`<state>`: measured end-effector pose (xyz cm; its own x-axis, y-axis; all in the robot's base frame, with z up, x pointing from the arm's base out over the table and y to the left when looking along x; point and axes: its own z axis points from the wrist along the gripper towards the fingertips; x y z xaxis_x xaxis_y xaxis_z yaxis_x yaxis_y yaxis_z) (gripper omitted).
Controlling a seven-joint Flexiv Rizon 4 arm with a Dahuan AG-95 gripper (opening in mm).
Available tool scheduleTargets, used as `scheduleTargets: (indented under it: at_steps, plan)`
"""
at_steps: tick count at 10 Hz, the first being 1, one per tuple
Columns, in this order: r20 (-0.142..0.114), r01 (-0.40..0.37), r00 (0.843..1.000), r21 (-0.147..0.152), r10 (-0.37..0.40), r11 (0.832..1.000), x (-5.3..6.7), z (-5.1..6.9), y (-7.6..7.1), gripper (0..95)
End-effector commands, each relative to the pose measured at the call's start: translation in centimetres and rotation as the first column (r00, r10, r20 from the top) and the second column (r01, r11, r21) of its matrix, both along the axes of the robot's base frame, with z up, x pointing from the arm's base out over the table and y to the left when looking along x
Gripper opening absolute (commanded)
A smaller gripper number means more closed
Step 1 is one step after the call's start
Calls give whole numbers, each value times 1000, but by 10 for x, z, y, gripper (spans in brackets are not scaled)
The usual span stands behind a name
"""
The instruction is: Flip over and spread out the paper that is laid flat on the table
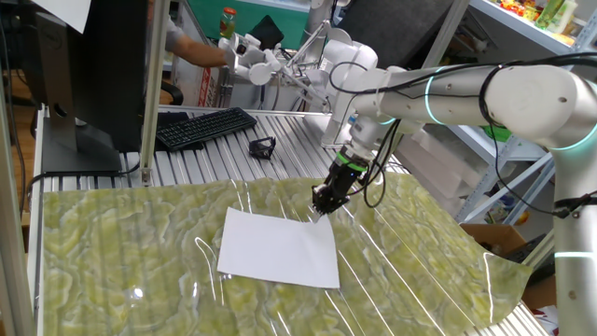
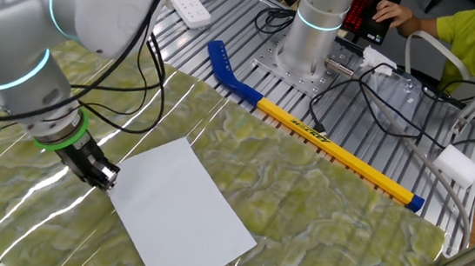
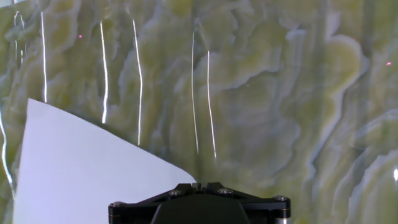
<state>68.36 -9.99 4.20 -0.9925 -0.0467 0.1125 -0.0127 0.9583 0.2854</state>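
The paper [image 1: 280, 247] is a blank white sheet lying on the green-yellow marbled table [image 1: 140, 252]. My gripper [image 1: 320, 209] is at the sheet's far right corner, low over the table. From the other fixed view, the gripper [image 2: 106, 180] meets the left corner of the paper [image 2: 182, 206]. In the hand view the paper [image 3: 81, 168] fills the lower left. Its edge curves up to the gripper [image 3: 199, 184], whose jaws are closed together on that corner. The rest of the sheet lies flat.
A black keyboard [image 1: 203, 127], a small black object [image 1: 262, 147] and a monitor [image 1: 84, 75] sit on the ribbed metal section behind. A long yellow bar with a blue end [image 2: 332, 146] lies along the marbled film's far edge. A person [image 2: 466, 33] sits beyond the arm's base [image 2: 312, 35].
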Motion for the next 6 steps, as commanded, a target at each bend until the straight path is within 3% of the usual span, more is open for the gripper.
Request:
scheduleTargets:
  at_steps: [1, 4, 6]
  plan:
    - [11, -1, 1000, -19, 1, 1000, -3, 12, 0, 0]
    - [7, -7, 1000, -22, 7, 1000, 0, 36, -2, 0]
    - [13, -18, 1000, -44, 19, 999, 1, 55, -6, 0]
